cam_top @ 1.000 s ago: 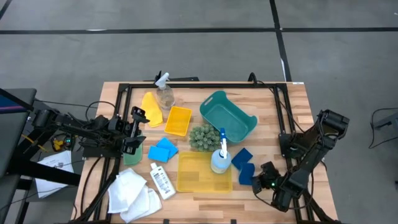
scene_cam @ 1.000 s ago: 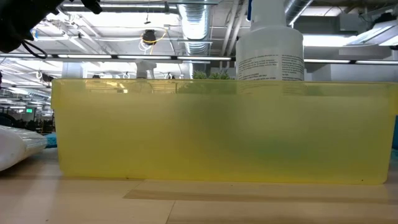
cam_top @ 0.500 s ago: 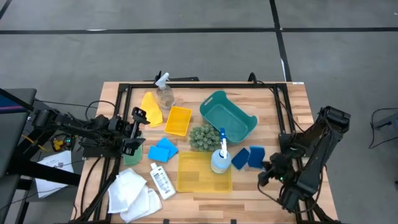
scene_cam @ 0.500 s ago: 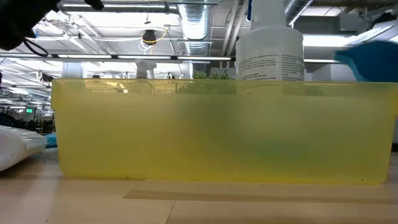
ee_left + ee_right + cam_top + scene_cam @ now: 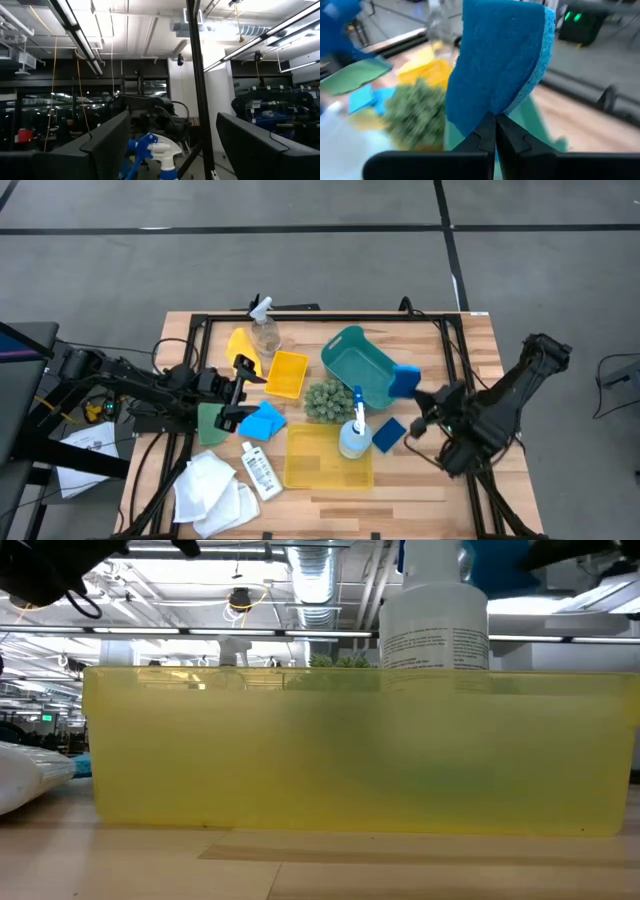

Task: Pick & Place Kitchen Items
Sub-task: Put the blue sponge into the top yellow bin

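My right gripper point(image 5: 418, 394) is shut on a dark blue sponge point(image 5: 405, 380), in the air over the right rim of the teal basket point(image 5: 358, 362). The sponge fills the upper middle of the right wrist view point(image 5: 500, 65). A second dark blue sponge point(image 5: 388, 434) lies flat on the table. My left gripper point(image 5: 240, 390) is open and empty above the light blue sponges point(image 5: 262, 421) and a green piece point(image 5: 210, 423). A blue-and-white spray bottle point(image 5: 354, 435) stands in the large yellow bin point(image 5: 328, 462). My right gripper pinches one edge of the dark blue sponge point(image 5: 492, 117) between its two fingers. The fingers come from the table's right side, about level. The sponge sticks out beyond the fingertips, lifted clear of the table and the basket.
A clear spray bottle point(image 5: 265, 332), a yellow piece point(image 5: 241, 343) and a small yellow bin point(image 5: 286, 373) lie at the far left. The green bumpy ball point(image 5: 325, 400) sits beside the basket. A small white bottle point(image 5: 260, 471) and white cloths point(image 5: 215, 490) lie at the near left.
My right gripper has lifted one dark blue sponge off the table at the near right and carried it up, toward the far edge and left, to the teal basket's rim. The other dark blue sponge has stayed. My left gripper has moved toward the table's right, over the light blue sponges.
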Tool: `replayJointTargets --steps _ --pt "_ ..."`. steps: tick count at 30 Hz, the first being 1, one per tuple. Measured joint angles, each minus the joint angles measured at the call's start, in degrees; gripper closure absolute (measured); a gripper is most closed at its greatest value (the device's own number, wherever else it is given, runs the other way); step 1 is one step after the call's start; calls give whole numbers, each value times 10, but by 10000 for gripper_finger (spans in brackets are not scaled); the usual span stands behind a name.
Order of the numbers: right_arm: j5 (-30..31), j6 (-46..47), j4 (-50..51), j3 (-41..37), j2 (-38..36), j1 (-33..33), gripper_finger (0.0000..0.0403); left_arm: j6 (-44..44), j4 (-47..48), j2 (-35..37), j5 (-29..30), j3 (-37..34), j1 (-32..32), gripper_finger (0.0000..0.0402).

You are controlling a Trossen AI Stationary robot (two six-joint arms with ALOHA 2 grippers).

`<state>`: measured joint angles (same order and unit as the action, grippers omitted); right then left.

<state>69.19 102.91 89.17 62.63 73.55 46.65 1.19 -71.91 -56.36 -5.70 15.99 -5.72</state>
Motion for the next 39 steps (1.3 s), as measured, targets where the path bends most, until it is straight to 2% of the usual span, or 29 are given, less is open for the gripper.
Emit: replayJointTargets --steps 5,9,13,17,22,28,32,36,39 --pt "66 -112 -1 19 -48 -53 403 3 1 -24 2 14 0 112" --pt "118 -237 -55 43 -71 -86 403 3 -1 -27 3 14 4 112" --pt "149 -429 -199 54 -82 -100 403 5 -1 -27 36 14 5 112" --pt "149 -624 -374 54 -75 -108 403 12 1 -27 49 14 5 112" --pt "147 -788 -536 54 -53 -108 403 44 2 -26 49 14 -7 112" --pt "77 -959 -734 54 -24 -123 403 109 4 -26 54 14 -43 112" --pt "33 -1111 -908 54 0 -135 403 154 4 -26 59 14 -73 112" --pt "-27 -1236 -1059 54 21 -145 403 182 4 -26 100 19 -102 112" --pt "-65 -1268 -1100 54 32 -150 403 203 10 -26 138 29 -123 112"
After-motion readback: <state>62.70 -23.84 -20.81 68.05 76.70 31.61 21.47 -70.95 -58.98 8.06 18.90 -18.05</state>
